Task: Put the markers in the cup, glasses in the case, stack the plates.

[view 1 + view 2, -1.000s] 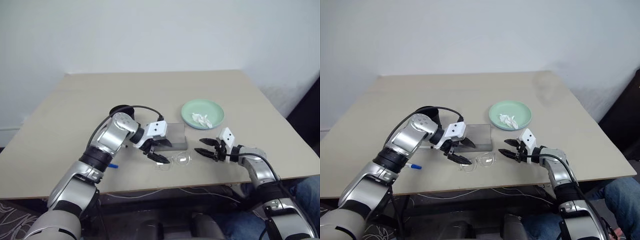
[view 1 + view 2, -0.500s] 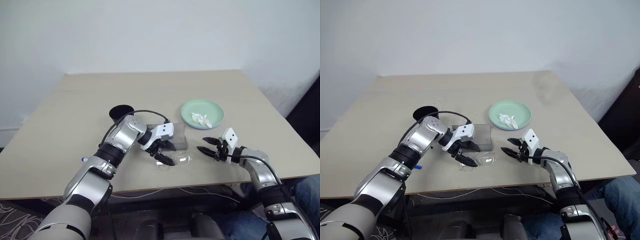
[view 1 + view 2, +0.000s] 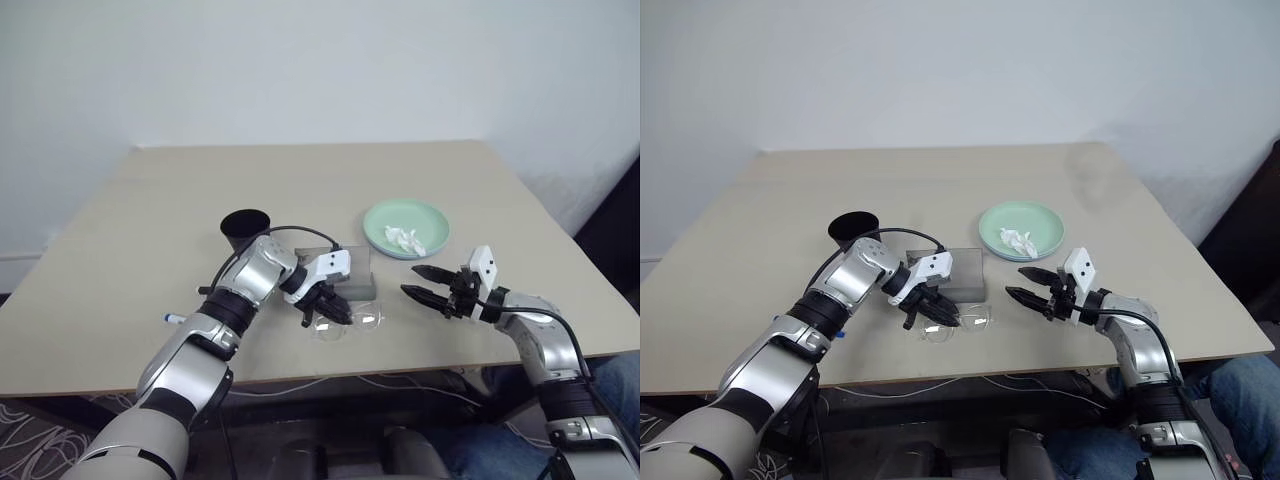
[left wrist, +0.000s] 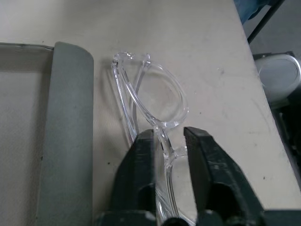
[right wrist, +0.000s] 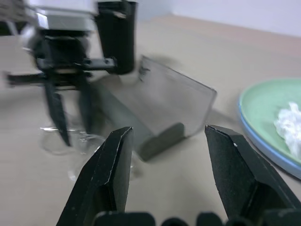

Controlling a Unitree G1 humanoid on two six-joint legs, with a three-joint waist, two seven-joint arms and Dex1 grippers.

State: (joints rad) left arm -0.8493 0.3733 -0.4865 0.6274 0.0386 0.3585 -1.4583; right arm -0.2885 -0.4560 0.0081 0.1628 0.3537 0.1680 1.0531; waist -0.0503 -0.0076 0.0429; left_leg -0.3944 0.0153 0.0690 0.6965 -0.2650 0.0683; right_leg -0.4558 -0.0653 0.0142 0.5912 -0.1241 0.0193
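The clear glasses (image 4: 155, 94) lie on the table just in front of the open grey case (image 3: 350, 268). My left gripper (image 3: 335, 312) points down at them, and its black fingers (image 4: 141, 174) are closing around the bridge between the lenses. My right gripper (image 3: 412, 281) hovers open and empty to the right of the case, aimed level at it. The black cup (image 3: 245, 228) stands upright behind my left arm. A marker (image 3: 172, 319) with a blue cap lies by my left forearm, partly hidden. The mint green plate (image 3: 405, 222) rests on a blue-edged plate at the back right.
A crumpled white tissue (image 3: 405, 240) lies on the green plate. The table's front edge (image 3: 300, 378) runs close to the glasses. A person's knee in jeans (image 3: 620, 375) shows beyond the right corner. The case lid (image 5: 174, 99) stands up.
My left gripper has sunk onto the glasses and its fingers have nearly closed around the bridge. My right gripper has risen and drawn back to the right, staying open.
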